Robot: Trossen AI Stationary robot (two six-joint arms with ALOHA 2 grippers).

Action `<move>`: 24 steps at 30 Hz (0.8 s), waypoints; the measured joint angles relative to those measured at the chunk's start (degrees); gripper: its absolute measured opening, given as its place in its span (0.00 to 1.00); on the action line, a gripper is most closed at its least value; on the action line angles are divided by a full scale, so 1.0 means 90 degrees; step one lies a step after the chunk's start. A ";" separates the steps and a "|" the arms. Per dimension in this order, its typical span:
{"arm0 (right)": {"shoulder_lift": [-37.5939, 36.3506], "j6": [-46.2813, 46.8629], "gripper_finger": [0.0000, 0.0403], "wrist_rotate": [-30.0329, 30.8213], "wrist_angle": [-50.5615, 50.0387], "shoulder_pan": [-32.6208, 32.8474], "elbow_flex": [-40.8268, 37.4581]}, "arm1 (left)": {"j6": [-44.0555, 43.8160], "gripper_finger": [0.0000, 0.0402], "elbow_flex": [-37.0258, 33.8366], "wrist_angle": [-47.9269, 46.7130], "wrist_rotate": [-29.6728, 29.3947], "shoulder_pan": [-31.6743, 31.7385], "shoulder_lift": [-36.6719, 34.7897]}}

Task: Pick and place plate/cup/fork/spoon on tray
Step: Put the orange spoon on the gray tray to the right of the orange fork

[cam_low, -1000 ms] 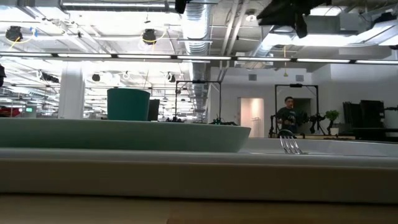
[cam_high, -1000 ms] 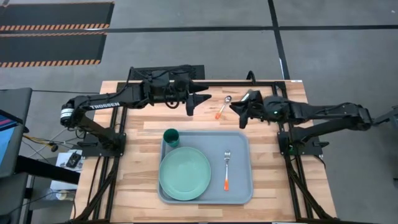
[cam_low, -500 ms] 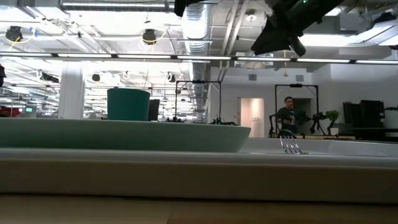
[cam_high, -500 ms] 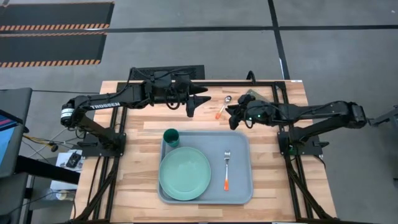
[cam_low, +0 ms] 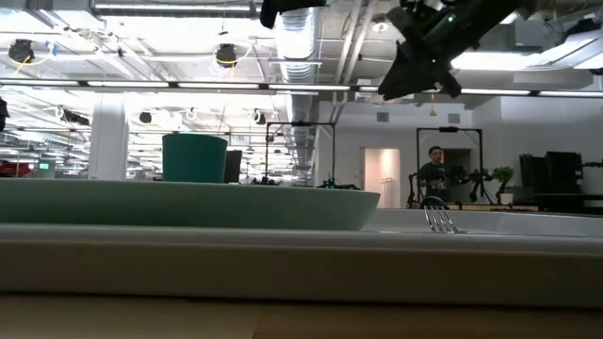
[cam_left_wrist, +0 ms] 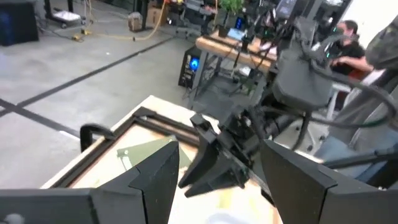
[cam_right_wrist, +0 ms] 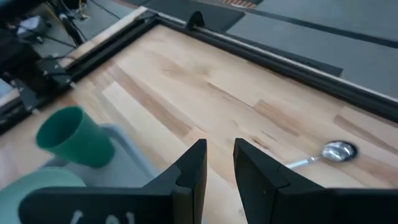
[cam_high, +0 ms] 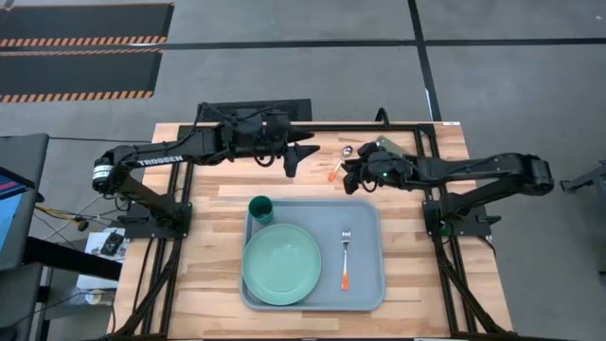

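Spoon (cam_high: 339, 161) on bare wood, just beyond the far edge of the tray (cam_high: 365, 296), its orange handle angled toward the tray and its silver bowl pointing away. The right gripper (cam_high: 348, 173) hovers just beside the spoon's handle end, on the side toward the right arm, with its two fingers (cam_right_wrist: 189, 177) slightly parted and nothing between them (the wrist camera shows only a narrow gap). On the tray, the plate (cam_high: 281, 263) fills the near left part, the cup (cam_high: 261, 209) stands upright in the far left corner touching the plate's rim, and the fork (cam_high: 346, 258) lies lengthwise on the right half, tines toward the spoon. The left gripper (cam_high: 294, 161) waits above the wood beyond the tray's far left corner, fingers spread apart and empty.
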 joint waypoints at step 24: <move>0.0816 0.0285 0.49 -0.0778 0.0414 -0.0819 -0.0001 | 0.0430 0.57 0.0000 -0.0768 -0.0421 0.0000 -0.0005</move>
